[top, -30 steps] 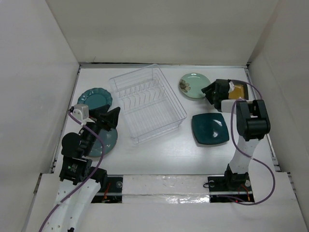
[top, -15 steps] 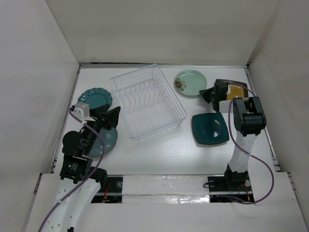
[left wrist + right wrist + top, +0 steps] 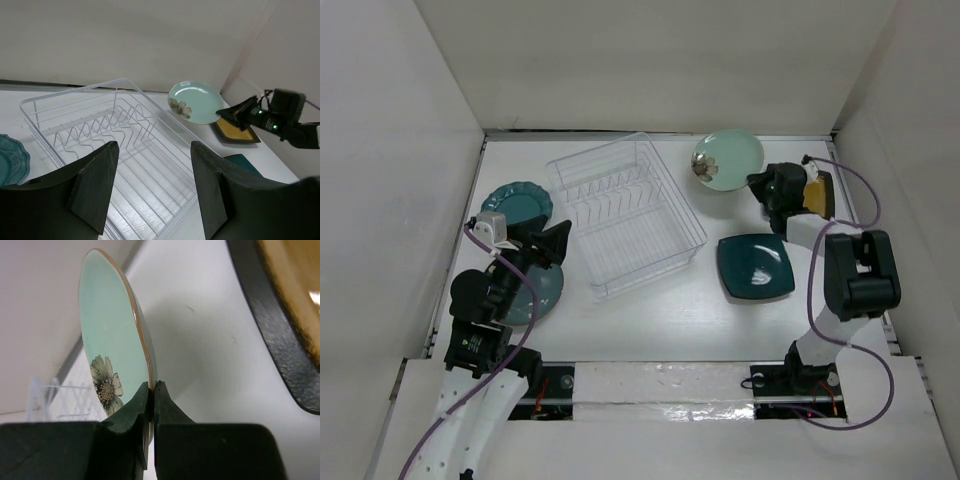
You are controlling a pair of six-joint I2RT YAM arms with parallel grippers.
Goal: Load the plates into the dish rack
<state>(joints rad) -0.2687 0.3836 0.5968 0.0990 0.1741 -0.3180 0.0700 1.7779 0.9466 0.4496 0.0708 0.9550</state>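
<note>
Treat the task as barely begun: the dish rack holds no plate, and all five plates are not yet loaded. The right gripper has its jaws clamped on the near rim of the pale green plate. That plate is off the tabletop and tilted steeply, its flower mark facing towards the rack, at the far right of the work area and beside the rack's far right corner. Judge the step in hand as the carry of this first plate to a slot; nothing shows that it has reached the pegs. The left gripper hangs with its jaws wide apart and nothing between them, aimed across the rack from the left side. Four plates lie flat on the tabletop. The scalloped teal plate is just left of the rack, and the round teal-blue plate sits nearer you, partly under the left arm. The squarish dark teal plate lies to the right of the rack. The mustard-yellow plate lies beyond that one, partly hidden by the right wrist. Expect the rim grip to be narrow: only the jaw tips bear on the plate edge, so a slip or swing during the carry is the likely fault.
</note>
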